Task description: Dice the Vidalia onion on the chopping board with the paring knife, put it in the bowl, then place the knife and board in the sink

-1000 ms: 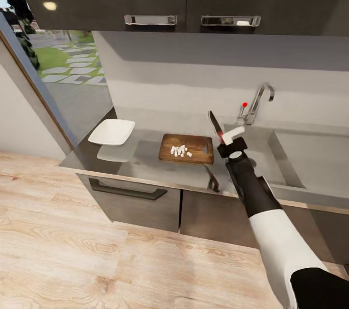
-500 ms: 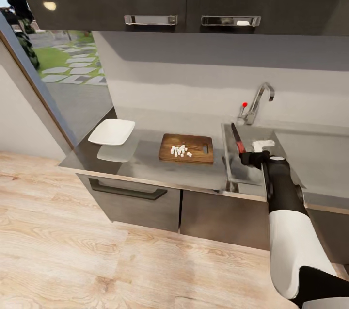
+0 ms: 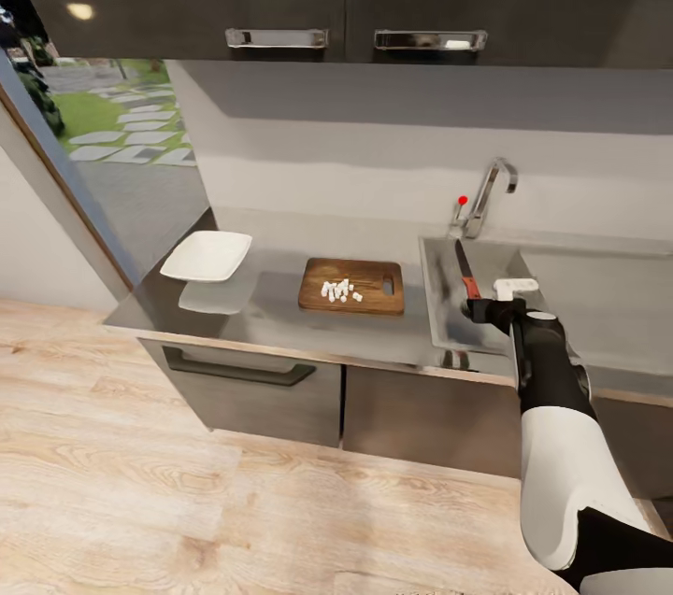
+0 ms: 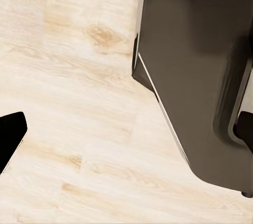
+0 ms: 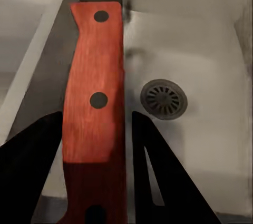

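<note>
The right gripper is clamped on the paring knife over the sink. Right wrist cam adds the drain below the red riveted handle; head cam shows white diced onion on the chopping board, w/ the bowl apart on the countertop.

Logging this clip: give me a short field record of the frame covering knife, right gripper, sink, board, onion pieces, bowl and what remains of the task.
paring knife: held by its red handle over the sink basin, blade pointing toward the back wall
right gripper: shut on the knife handle
sink: grey basin; round drain below the knife in the right wrist view
chopping board: on the countertop, left of the sink
diced onion: white pieces on the board
bowl: on the countertop's left end, looks empty
remaining: dice to bowl, knife and board to sink
</note>
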Available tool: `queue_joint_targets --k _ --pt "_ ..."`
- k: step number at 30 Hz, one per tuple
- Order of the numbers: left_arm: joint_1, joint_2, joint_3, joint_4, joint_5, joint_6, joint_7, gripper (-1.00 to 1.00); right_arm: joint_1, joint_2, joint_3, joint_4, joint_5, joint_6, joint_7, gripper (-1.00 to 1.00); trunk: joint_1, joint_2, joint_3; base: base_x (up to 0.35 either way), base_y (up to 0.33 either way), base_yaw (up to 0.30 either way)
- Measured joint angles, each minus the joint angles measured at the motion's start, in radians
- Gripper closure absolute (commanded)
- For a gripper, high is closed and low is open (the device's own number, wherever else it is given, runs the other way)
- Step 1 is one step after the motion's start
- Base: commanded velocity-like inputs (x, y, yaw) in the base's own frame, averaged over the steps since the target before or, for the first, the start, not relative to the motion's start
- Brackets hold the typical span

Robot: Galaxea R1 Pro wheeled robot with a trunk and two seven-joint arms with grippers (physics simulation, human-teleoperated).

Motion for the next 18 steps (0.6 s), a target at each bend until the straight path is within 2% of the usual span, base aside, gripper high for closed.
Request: queue_joint_targets --k 8,12,18 --pt "0.0 0.0 0.0 -0.003 0.0 0.0 0.001 -1.0 0.0 0.001 0.0 0.002 -0.001 0.002 0.001 1.0 0.0 0.0 0.0 0.0 0.0 -0.28" --pt "0.0 0.0 0.0 -0.003 0.0 0.0 0.001 -1.0 0.0 0.002 0.001 0.025 -0.001 0.01 0.001 1.0 0.0 0.0 0.0 0.041 0.011 -0.055" --pt "0.0 0.0 0.0 -0.005 0.0 0.0 0.002 -1.0 0.0 0.001 0.002 0.046 -0.001 0.013 0.001 1.0 0.0 0.0 0.006 0.173 0.119 -0.003"
